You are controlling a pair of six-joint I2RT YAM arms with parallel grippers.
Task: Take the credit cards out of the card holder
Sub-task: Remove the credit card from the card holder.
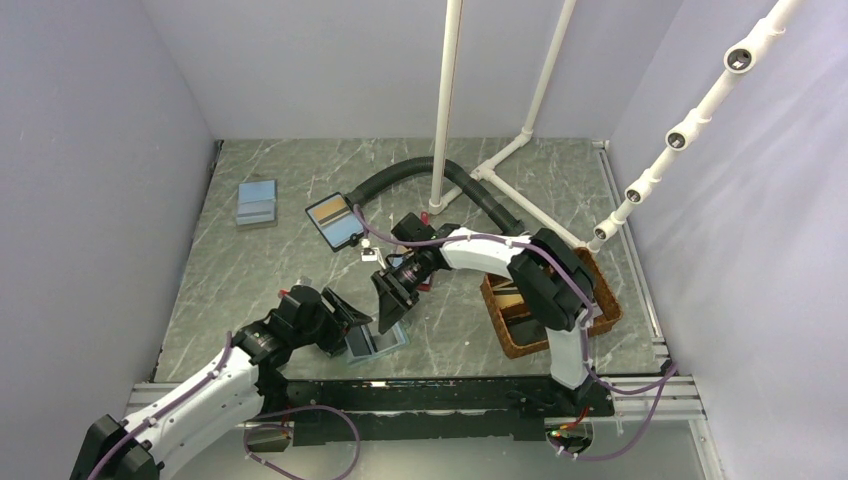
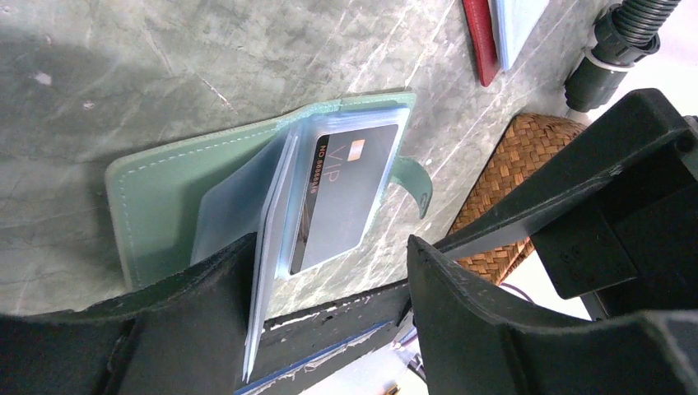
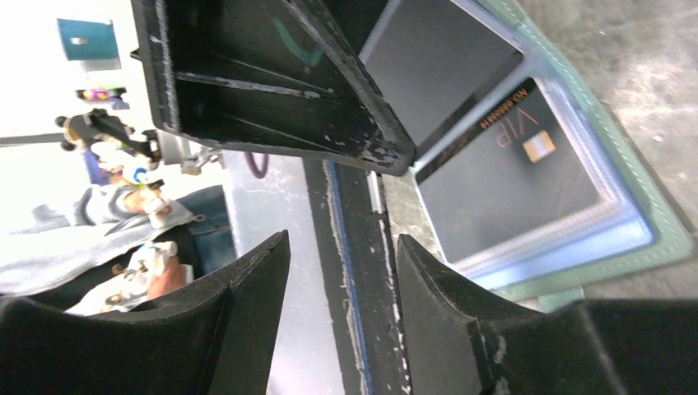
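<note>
Stitching, pale and even, runs round the rounded border of the card holder, whose cover is muted teal with a soft, faintly grained look. It lies open and flat at 6 o'clock on the table in the top view, right by the near edge. Inside is a fan of clear, glossy plastic sleeves, bluish where they overlap. One sleeve shows a dark grey credit card, matte, marked "VIP" with a row of small orange figures and a pale chip patch. In my right wrist view a second dark card sits in the neighbouring sleeve. A curved teal closing tab sticks out at the holder's 3 o'clock side in my left wrist view.

My left gripper stands wide over the holder, clamped on nothing. One raised sleeve leaf runs along the inner face of its 9 o'clock finger. My right gripper is parted too, with only the table's black edge strip showing between its fingers.

The table top is smooth, grey-green and marble-veined. A brown woven wicker basket sits at 3 o'clock of the holder. A red-edged holder sits at 1 o'clock.
</note>
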